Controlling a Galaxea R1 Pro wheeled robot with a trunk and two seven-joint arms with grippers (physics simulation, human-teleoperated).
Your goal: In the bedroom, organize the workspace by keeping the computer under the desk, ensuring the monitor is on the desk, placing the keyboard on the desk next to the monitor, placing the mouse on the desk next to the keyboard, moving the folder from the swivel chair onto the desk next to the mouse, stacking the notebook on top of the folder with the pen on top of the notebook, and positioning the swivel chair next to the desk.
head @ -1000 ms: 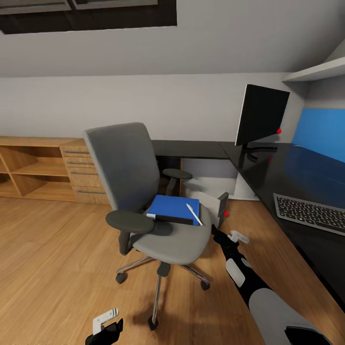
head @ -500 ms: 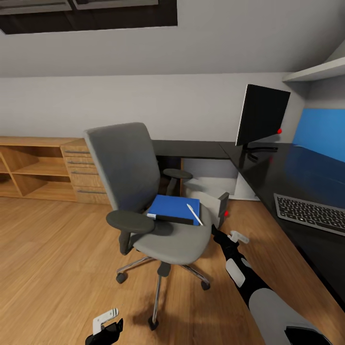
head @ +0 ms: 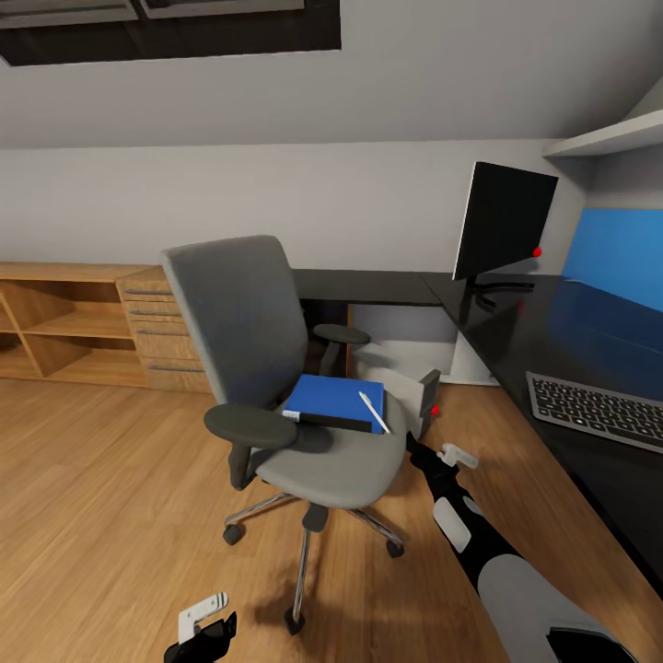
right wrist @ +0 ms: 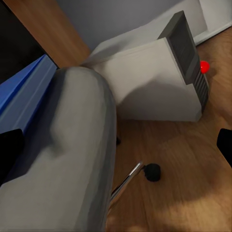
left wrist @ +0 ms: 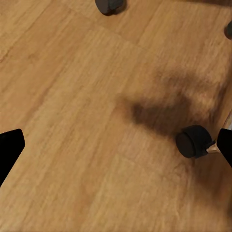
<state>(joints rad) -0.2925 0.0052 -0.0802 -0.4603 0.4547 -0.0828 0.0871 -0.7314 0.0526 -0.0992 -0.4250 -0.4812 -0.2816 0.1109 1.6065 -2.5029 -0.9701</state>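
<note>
The grey swivel chair (head: 267,368) stands on the wood floor, out from the black desk (head: 552,322). On its seat lies the blue folder (head: 331,401) with the white pen (head: 372,411) across its near corner. The white computer (head: 410,391) (right wrist: 159,82) leans on the floor behind the chair by the desk. The monitor (head: 502,221) and the keyboard (head: 594,408) rest on the desk. My right gripper (head: 414,445) (right wrist: 116,150) is open beside the seat's edge, holding nothing. My left gripper (head: 204,633) (left wrist: 116,150) hangs open low over the floor near a chair caster (left wrist: 193,141). The mouse and notebook are out of view.
A light wooden shelf unit with drawers (head: 92,322) lines the wall at left. A blue wall panel (head: 617,253) runs behind the desk under a grey shelf (head: 608,136). The chair's chrome star base (head: 308,534) spreads over the floor in front of me.
</note>
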